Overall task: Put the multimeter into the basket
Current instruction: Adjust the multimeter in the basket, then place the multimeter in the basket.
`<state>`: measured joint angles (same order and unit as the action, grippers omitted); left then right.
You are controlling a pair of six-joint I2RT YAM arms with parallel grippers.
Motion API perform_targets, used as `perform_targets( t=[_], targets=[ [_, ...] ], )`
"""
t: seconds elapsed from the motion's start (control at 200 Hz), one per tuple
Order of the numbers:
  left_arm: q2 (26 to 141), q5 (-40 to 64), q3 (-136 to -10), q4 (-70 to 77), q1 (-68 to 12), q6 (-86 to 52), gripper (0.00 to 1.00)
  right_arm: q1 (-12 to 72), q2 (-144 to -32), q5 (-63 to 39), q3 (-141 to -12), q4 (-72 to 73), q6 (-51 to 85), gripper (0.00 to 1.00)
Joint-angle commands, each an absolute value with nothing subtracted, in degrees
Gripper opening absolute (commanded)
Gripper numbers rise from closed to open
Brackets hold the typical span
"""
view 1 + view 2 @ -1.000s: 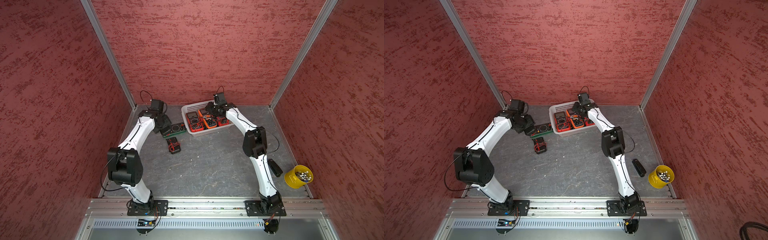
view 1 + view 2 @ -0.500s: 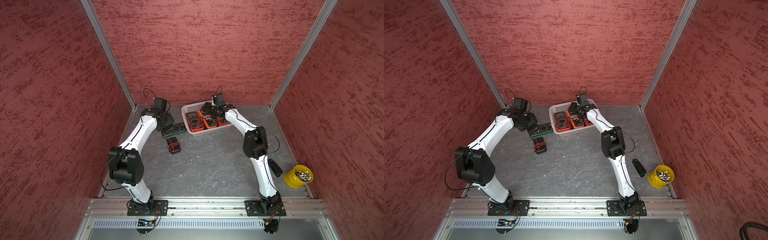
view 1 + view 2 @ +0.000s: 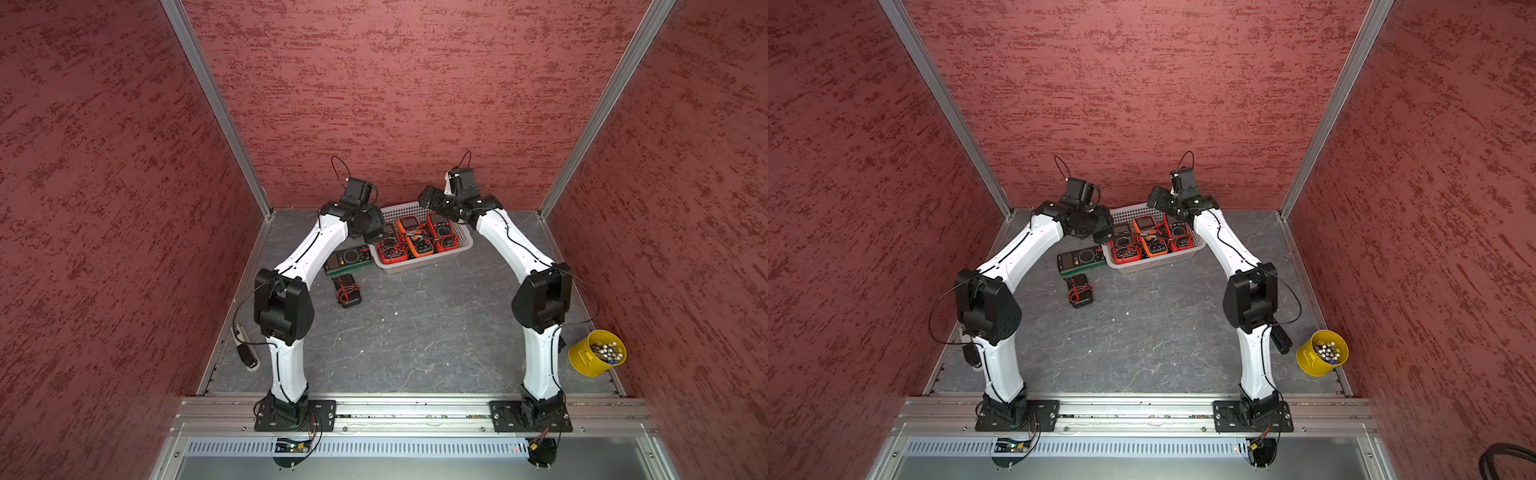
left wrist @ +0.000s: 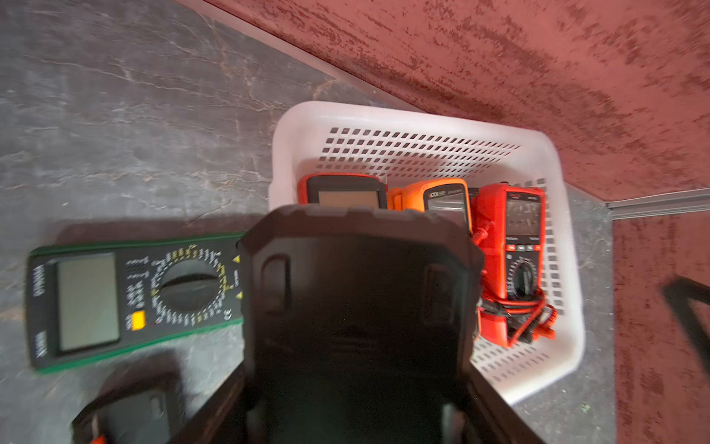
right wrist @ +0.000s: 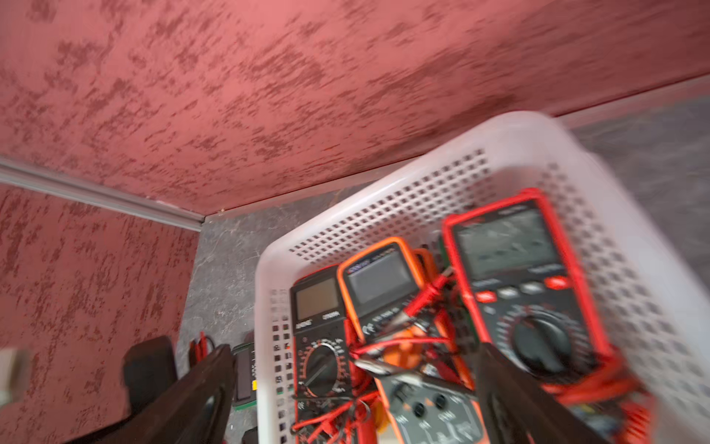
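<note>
The white perforated basket [image 3: 420, 266] [image 3: 1154, 265] [image 4: 568, 246] [image 5: 538, 132] stands at the back of the table. In it lie a red-and-black multimeter [image 3: 388, 246], an orange one [image 3: 412, 237] and a red one [image 3: 443, 235]. My left gripper [image 3: 371, 232] [image 3: 1102, 232] [image 4: 355, 407] is at the basket's left rim, shut on a black multimeter [image 4: 361, 307] whose back faces the camera. My right gripper [image 3: 432, 202] [image 3: 1160, 201] [image 5: 353, 396] hangs open above the basket's back right, nothing between its fingers. A green multimeter [image 3: 348, 259] [image 4: 126, 303] lies on the table left of the basket.
A black device wrapped in red leads [image 3: 347, 291] [image 3: 1079, 291] lies in front of the green meter. A yellow cup [image 3: 597, 353] of small parts stands at the right edge beside a black block [image 3: 1281, 340]. A grey cylinder [image 3: 248, 354] lies at the left edge. Red walls close in.
My right gripper has opened wide and risen back from the meters in the basket. My left arm has swung right, from over the green meter to the basket's left rim, still holding the black multimeter.
</note>
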<state>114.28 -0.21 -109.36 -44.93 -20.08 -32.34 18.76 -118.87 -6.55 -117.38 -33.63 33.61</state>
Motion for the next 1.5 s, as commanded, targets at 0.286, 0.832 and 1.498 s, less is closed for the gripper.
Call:
perform_targets(
  t=[0.286, 0.832, 1.498],
  targets=[
    [129.85, -4.29, -127.78, -47.91, -21.72, -29.78, 0.09, 16.18, -111.64, -5.62, -107.73, -32.67, 31.51, 0.99],
    [138.54, -5.97, -137.77, -61.55, -21.62, -33.49, 0.44, 16.18, -108.84, -5.45, -105.22, -33.58, 31.18, 0.99],
    [134.66, -3.25, -135.76, -60.53, -21.62, -34.16, 1.0, 16.26, -106.13, -5.97, -103.37, -34.22, 30.8, 0.99]
  ],
)
